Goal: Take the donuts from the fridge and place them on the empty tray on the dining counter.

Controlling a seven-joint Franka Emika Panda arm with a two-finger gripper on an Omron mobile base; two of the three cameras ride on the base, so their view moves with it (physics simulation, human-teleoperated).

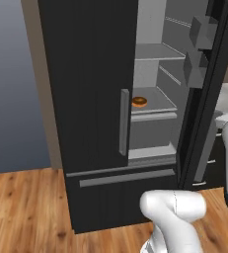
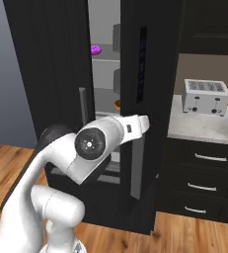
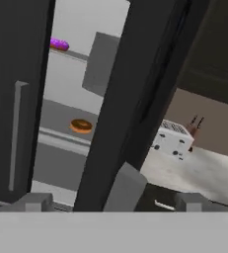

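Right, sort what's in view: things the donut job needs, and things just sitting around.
Job:
- orange-brown donut, on a middle fridge shelf
- purple donut, on the shelf above
- fridge, right door open
- gripper, open and holding nothing

Bystanders:
- toaster on the side counter
- black drawers below it

We face the tall black fridge [image 1: 91, 99] with its right door [image 3: 135, 94] swung partly open, leaving a narrow gap between the closed left door [image 3: 17, 74] and that door's edge. Through the gap the grey shelves [image 1: 155, 101] lie reachable, bare room around the orange-brown glazed donut [image 1: 139, 102] near the shelf's front edge. Grey door bins [image 1: 197, 64] crowd the gap's right side.
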